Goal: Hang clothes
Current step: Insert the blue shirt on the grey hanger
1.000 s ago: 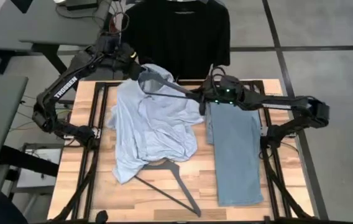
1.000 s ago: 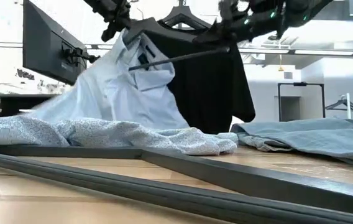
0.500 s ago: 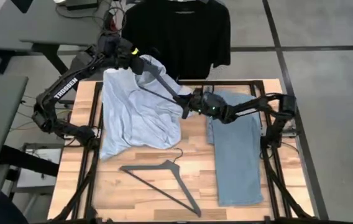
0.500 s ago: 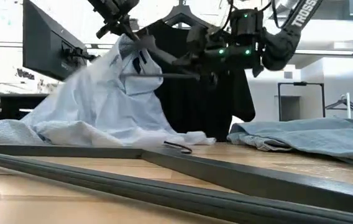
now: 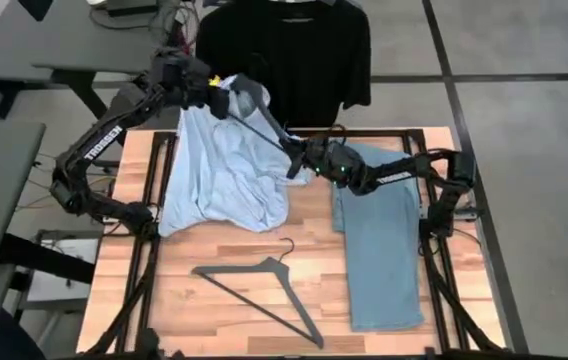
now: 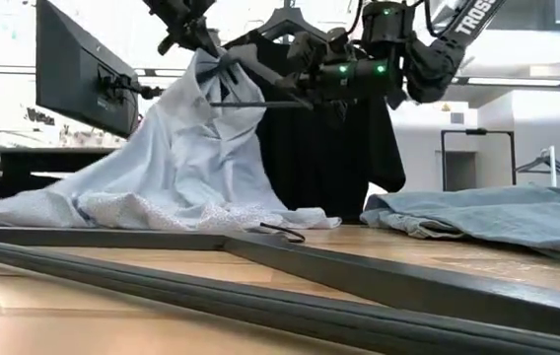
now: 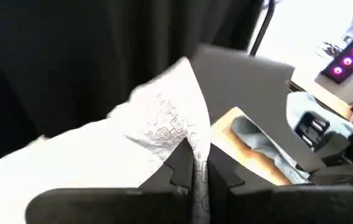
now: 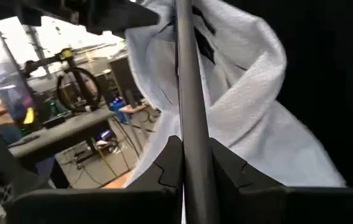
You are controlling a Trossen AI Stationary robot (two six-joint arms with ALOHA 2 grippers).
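a spare dark angular clothes hanger [image 5: 264, 287] lies flat on the near part of the pale wooden slatted table [image 5: 224, 320], untouched. beyond it, the light blue denim jeans [image 5: 378, 243] are laid out lengthwise on the table's right side. the pale blue-white collared button shirt [image 5: 226, 170] is draped over the table's left half, its tail resting on the wood and its collar lifted toward the far edge.

the collar is pinched by the left gripper [image 5: 216, 92], whose fingers are closed tight on a fold of the fabric, as the left wrist view shows. the right gripper [image 5: 294, 152] is clamped on the bar of a second dark hanger [image 6: 260, 69], whose far end is pushed into the neck of the shirt.

farthest off, the black short-sleeved t-shirt [image 5: 286, 52] is already hung beyond the table.

the shirt is judged light, limp and prone to slipping off the hanger; it is best held at the collar or shoulder seam, where the cloth is doubled. the jeans are judged heavier and stiffer, best taken at the waistband.
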